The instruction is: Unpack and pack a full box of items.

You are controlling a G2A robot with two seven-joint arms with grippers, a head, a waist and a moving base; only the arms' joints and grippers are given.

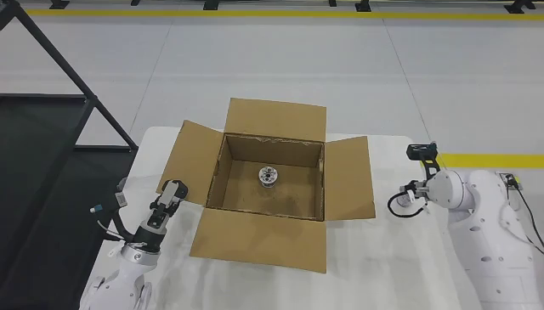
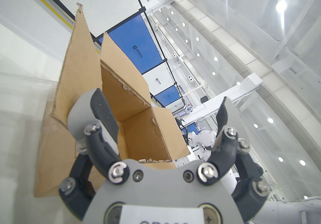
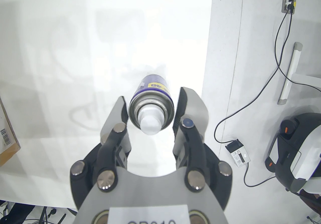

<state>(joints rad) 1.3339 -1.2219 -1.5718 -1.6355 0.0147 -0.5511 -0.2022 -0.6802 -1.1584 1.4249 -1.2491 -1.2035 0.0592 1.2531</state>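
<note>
Cardboard box (image 1: 263,238) open, left gripper (image 2: 161,99) released, right gripper (image 3: 153,95) releasing can (image 3: 151,112) (table (image 3: 75,34) edge)

Small round metallic item (image 1: 268,175) on the floor of the brown cardboard box (image 1: 276,115), ahead of the left pincer (image 2: 161,98): too small for us to identify. Within the right pincer (image 3: 153,97), the blue spray can (image 3: 150,114) hides its own base.

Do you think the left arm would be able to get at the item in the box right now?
Probably yes, from above: the box is open-topped over the item, and the left gripper is open and empty. The flap and wall block a straight path.
</note>
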